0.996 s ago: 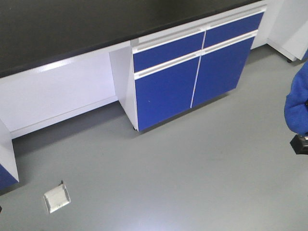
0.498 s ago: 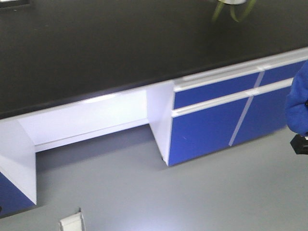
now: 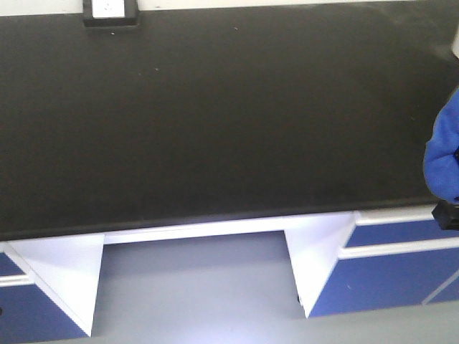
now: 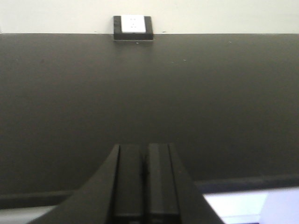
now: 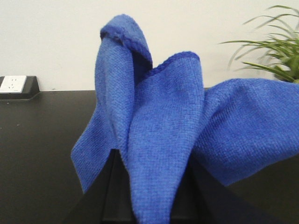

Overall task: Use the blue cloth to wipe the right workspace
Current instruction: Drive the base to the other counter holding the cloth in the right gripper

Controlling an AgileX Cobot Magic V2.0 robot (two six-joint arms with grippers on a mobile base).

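The blue cloth (image 5: 159, 135) is pinched in my right gripper (image 5: 152, 186) and bunches up over the jaws, hiding most of them. It also shows at the right edge of the front view (image 3: 445, 154), held in the air at the counter's front edge. The right workspace is the wide matte black countertop (image 3: 215, 122), also seen in the left wrist view (image 4: 149, 93) and behind the cloth in the right wrist view (image 5: 37, 154). My left gripper (image 4: 145, 154) is shut and empty, above the countertop's front edge.
A small black box with a white face (image 3: 109, 11) sits at the back of the counter against the wall; it also shows in both wrist views (image 4: 133, 26) (image 5: 16, 86). A green plant (image 5: 273, 49) stands at the back right. White-and-blue cabinets (image 3: 391, 272) and grey floor (image 3: 193, 287) lie below.
The view has swung from the floor and cabinets up to face the black countertop, which now fills the front view. The cloth stays held at the right edge.
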